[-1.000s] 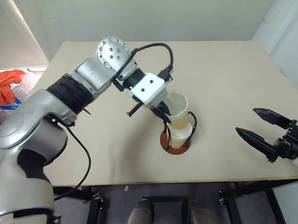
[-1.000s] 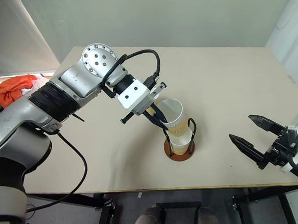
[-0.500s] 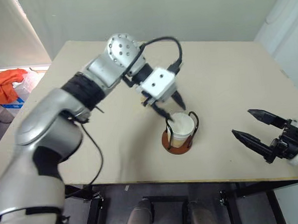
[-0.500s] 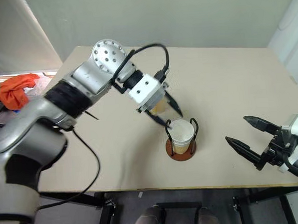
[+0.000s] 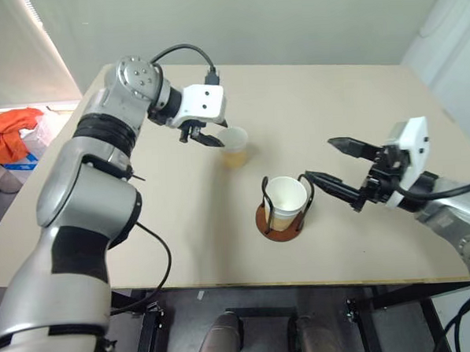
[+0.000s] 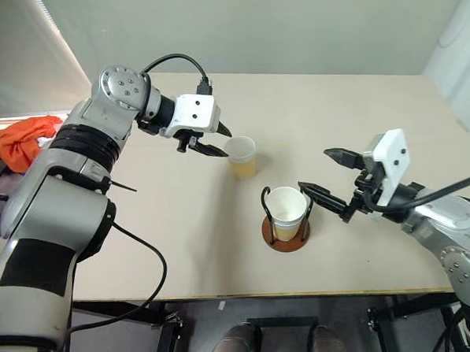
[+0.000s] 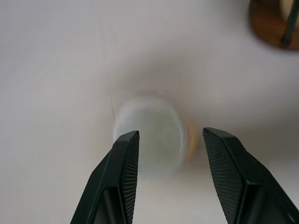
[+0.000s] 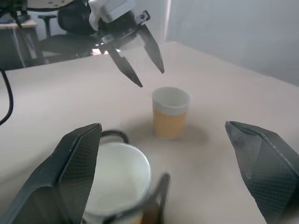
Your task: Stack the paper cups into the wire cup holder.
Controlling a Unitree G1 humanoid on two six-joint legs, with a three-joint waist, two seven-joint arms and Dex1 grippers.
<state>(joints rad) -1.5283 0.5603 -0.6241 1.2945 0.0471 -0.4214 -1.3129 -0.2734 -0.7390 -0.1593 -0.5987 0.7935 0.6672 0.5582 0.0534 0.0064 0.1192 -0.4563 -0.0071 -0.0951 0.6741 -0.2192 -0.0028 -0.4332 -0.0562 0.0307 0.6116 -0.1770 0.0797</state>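
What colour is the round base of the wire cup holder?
Reddish-brown, on the wire cup holder; clearest in the right eye view.

The loose paper cup [image 7: 150, 135] is blurred at the left wrist view's centre; the wire cup holder [image 7: 275, 25] is cut off at its upper right corner.

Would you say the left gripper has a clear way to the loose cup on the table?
Probably yes. The left gripper hangs open just beside the loose cup, which stands upright, apart from the holder; nothing lies between them.
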